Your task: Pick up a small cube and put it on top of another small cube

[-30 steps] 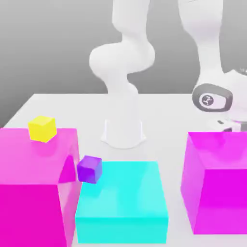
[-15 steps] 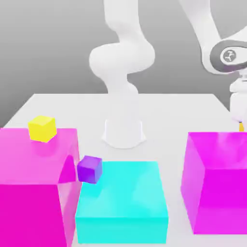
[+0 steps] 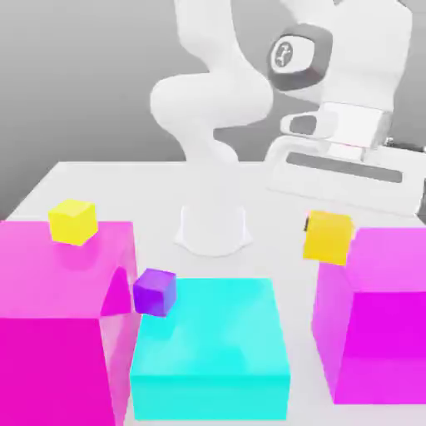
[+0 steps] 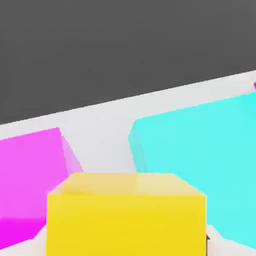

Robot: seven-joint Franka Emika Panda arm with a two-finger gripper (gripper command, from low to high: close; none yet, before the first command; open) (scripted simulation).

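The small cube [image 3: 329, 240], amber, hangs in the air beside the upper left edge of the right magenta block [image 3: 374, 316]. My gripper [image 3: 328, 226] is shut on it, under the white hand. In the hand view the small cube [image 4: 126, 215] sits close in front, with the cyan block [image 4: 200, 150] and a magenta block [image 4: 27, 175] beyond it. A lemon-yellow small cube [image 3: 73, 222] rests on top of the left magenta block [image 3: 58, 316]. A purple small cube [image 3: 155, 291] sits at the cyan block's [image 3: 212, 349] far-left corner, against the left magenta block.
The arm's white base [image 3: 213, 229] stands mid-table behind the cyan block. The white table [image 3: 100, 179] runs back to a grey wall. Both magenta blocks rise higher than the cyan one between them.
The hand has risen from behind the right magenta block and swung toward the exterior view's left. The amber cube, hidden before, now hangs in the air in the gripper.
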